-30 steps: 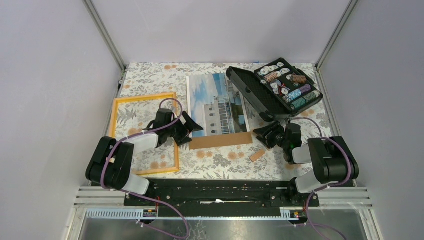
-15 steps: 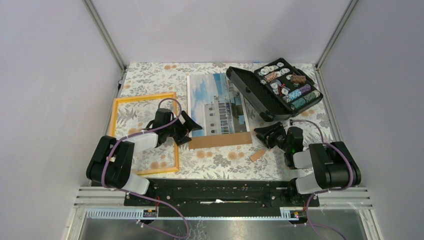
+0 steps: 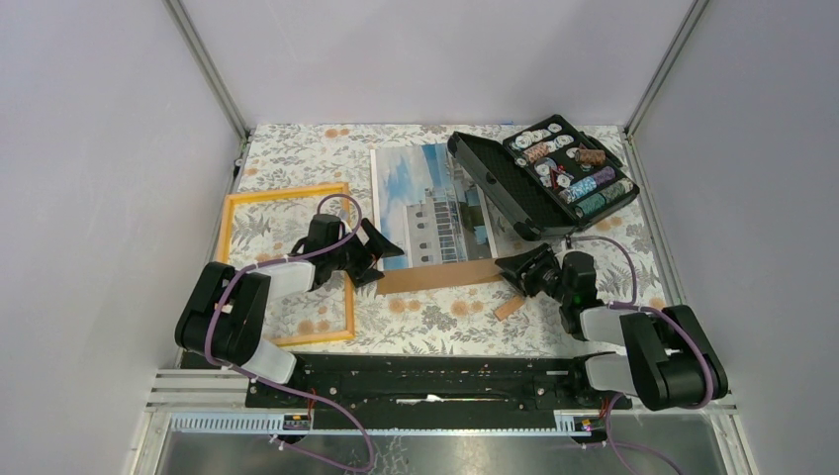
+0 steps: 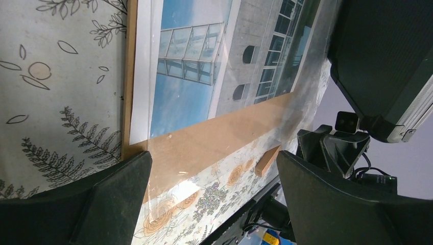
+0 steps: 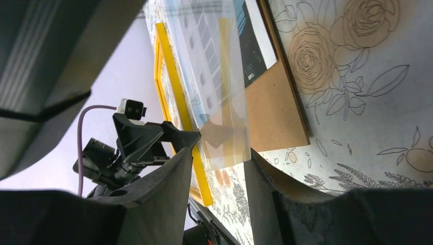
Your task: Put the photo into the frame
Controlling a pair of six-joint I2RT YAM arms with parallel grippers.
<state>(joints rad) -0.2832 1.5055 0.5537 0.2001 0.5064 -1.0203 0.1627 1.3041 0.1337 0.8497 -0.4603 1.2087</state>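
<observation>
So here's where things are. The left tool point(image 3: 381, 259) is spread wide and holding nothing. It sits low over the desk point(image 3: 425, 322), and the near-left corner of the brown backing board point(image 3: 435, 277) sits right in front of its gap. In the left wrist view that corner lies between the two fingers, and neither of them touches it.

The photo point(image 3: 427, 198) is lying face up on that board, just past the left tool's tips and slightly to its right. You can see the building and the blue sky. It covers most of the board and leaves a bare brown strip along the edge nearest both tools.

The frame point(image 3: 287, 191) is flat on the desk on the outer, left side of the left tool, and partly under that arm. There's only the flowery desk cover showing inside it. Frame and photo are side by side, not touching as far as I can see.

The right tool point(image 3: 510, 272) is at the board's near-right corner, pointing across towards the left tool. Its jaws are partly apart. In the right wrist view the corner of a clear sheet point(image 5: 227, 143) lying over the board sits in the gap, and I can't tell if either finger actually touches it.

There's a small wooden block point(image 3: 510, 308) just beside the right tool on the near side, and the black case of chips point(image 3: 495, 183) is open just beyond it.
</observation>
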